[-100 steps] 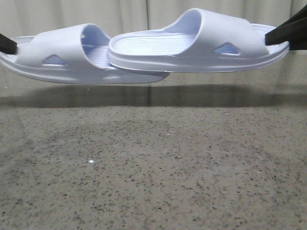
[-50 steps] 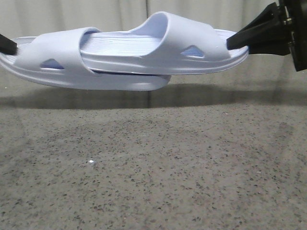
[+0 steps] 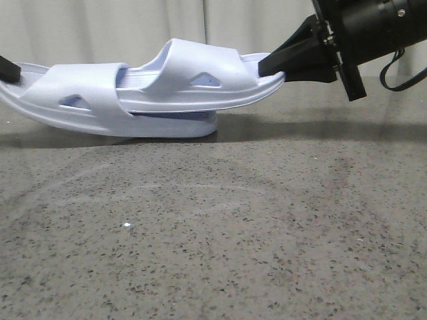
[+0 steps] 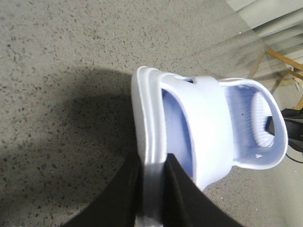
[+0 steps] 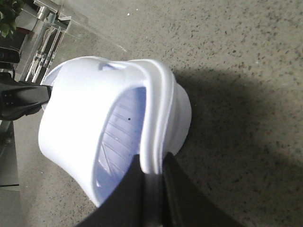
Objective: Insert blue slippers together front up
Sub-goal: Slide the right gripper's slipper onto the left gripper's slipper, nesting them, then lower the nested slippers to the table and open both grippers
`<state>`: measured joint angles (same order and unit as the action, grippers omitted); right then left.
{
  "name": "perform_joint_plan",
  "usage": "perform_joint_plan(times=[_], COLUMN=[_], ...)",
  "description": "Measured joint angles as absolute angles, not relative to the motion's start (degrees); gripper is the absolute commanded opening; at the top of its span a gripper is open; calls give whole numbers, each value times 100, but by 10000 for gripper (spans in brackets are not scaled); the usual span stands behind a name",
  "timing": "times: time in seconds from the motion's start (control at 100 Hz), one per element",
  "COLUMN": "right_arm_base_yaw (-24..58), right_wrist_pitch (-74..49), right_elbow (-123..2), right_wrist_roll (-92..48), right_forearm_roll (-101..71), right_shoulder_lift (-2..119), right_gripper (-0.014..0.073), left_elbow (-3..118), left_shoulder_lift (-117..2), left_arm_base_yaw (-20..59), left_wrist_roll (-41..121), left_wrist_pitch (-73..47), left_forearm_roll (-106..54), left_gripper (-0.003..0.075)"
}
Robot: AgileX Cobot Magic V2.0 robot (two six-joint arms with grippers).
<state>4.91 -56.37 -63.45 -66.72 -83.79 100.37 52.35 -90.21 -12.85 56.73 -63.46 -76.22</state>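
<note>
Two pale lavender-blue slippers hang above the speckled table. The left slipper (image 3: pixel 73 100) is held at its toe by my left gripper (image 3: pixel 8 69), which is shut on its sole edge (image 4: pixel 152 165). The right slipper (image 3: pixel 193 80) is held at its toe by my right gripper (image 3: pixel 270 67), shut on its sole edge (image 5: pixel 154 161). The right slipper's heel end is pushed under the left slipper's strap, so the two overlap, footbeds up. The left slipper's heel sags close to the table.
The grey speckled table (image 3: pixel 213 233) fills the lower view. Pale curtains (image 3: pixel 133 27) hang behind. In the wrist views, wooden and metal frames (image 4: pixel 284 61) stand beyond the table edge. The right arm's black body (image 3: pixel 373 33) reaches in from the upper right.
My right gripper moved left and pushed its slipper further under the left slipper's strap. Both slippers sank lower toward the table.
</note>
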Motion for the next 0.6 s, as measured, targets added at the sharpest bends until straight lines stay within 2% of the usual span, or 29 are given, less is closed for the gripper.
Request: perform_joint_plan(times=[0.19, 0.43, 0.6], right_arm_base_yaw=[605, 336, -95], right_wrist_pitch=[-5443, -5864, -6508], right_elbow=[-6367, -6379, -6379], right_wrist_roll=[-6660, -6660, -6660], right_forearm_roll=[-8392, -8393, -8331], right_shoulder_lift=[10062, 10075, 10023], right_gripper=[-88, 74, 79], left_elbow=[5235, 5235, 5235], left_shoulder_lift=[-9021, -9021, -9021], left_arm_base_yaw=[-1285, -1259, -1197], left_wrist_roll=[5673, 5673, 5673], left_wrist_pitch=[-6294, -6385, -6576], left_forearm_roll=[-7622, -7647, -7742], left_gripper=[15, 15, 15])
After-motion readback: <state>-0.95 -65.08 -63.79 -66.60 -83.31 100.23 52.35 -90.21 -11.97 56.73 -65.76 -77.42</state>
